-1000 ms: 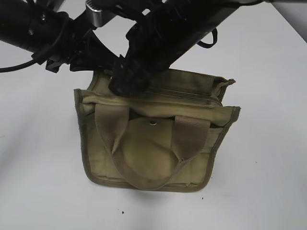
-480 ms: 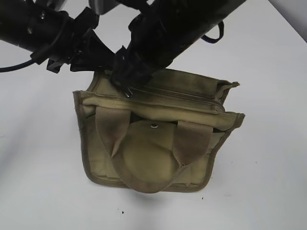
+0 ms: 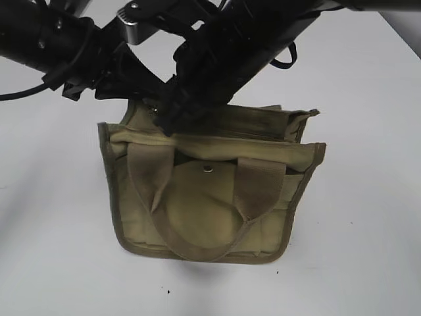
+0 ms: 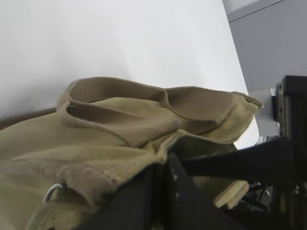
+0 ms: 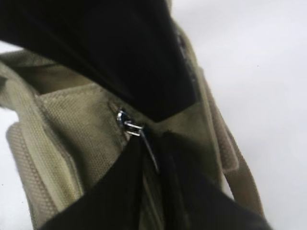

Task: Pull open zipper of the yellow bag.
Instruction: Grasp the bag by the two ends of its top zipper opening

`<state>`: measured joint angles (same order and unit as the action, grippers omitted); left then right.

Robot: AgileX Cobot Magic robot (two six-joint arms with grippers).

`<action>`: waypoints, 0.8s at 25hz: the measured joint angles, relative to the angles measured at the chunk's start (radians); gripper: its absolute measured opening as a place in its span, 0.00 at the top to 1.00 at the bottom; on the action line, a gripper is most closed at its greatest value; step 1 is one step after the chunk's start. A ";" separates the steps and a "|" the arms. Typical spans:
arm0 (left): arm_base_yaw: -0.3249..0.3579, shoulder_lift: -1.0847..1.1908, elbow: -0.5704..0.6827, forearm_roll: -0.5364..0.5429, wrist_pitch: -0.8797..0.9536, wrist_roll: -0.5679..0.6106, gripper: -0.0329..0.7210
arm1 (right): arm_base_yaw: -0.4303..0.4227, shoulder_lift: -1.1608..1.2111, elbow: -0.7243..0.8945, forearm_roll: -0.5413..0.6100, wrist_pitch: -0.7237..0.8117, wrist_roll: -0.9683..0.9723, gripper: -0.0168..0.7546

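Note:
The yellow bag [image 3: 204,204] stands upright on the white table, front flap and handles toward the exterior camera. Its zipper [image 3: 245,135] runs along the top panel. My right gripper [image 3: 168,124] is down on the left end of that panel. In the right wrist view the silver pull tab [image 5: 146,141] lies in the narrow gap between my right gripper's [image 5: 152,153] jaws, with olive tape showing between them. My left gripper [image 3: 146,102] is at the bag's back left corner, and in the left wrist view it [image 4: 164,165] is shut on a fold of the bag's edge [image 4: 158,146].
A round metal snap [image 3: 208,168] sits on the front flap between the two webbing handles [image 3: 260,187]. Both black arms cross above the bag's back left. White table [image 3: 368,217] surrounds the bag on all sides.
The right gripper's jaws have narrowed around the pull tab, and it has settled lower on the bag's top. The bag's right end has shifted slightly. The left gripper has held its pinch.

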<state>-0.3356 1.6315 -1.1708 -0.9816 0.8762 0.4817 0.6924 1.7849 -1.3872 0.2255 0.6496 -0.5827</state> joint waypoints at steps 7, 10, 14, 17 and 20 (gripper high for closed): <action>0.000 -0.001 0.000 -0.002 -0.011 0.000 0.94 | 0.000 0.002 0.000 -0.007 0.034 0.007 0.98; 0.000 -0.001 0.000 -0.002 -0.010 0.000 0.94 | 0.000 -0.003 0.000 -0.015 0.053 0.008 0.98; 0.000 -0.003 0.000 -0.018 -0.002 0.000 0.94 | 0.000 -0.038 0.000 -0.066 0.121 0.013 0.98; -0.002 -0.011 0.000 -0.023 0.007 -0.002 0.94 | -0.021 -0.077 0.000 -0.106 0.206 0.047 0.98; -0.002 -0.012 0.000 -0.025 0.009 -0.002 0.94 | -0.075 -0.116 0.002 -0.114 0.310 0.076 0.98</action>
<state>-0.3376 1.6192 -1.1708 -1.0064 0.8851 0.4795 0.6176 1.6690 -1.3855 0.1113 0.9592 -0.5069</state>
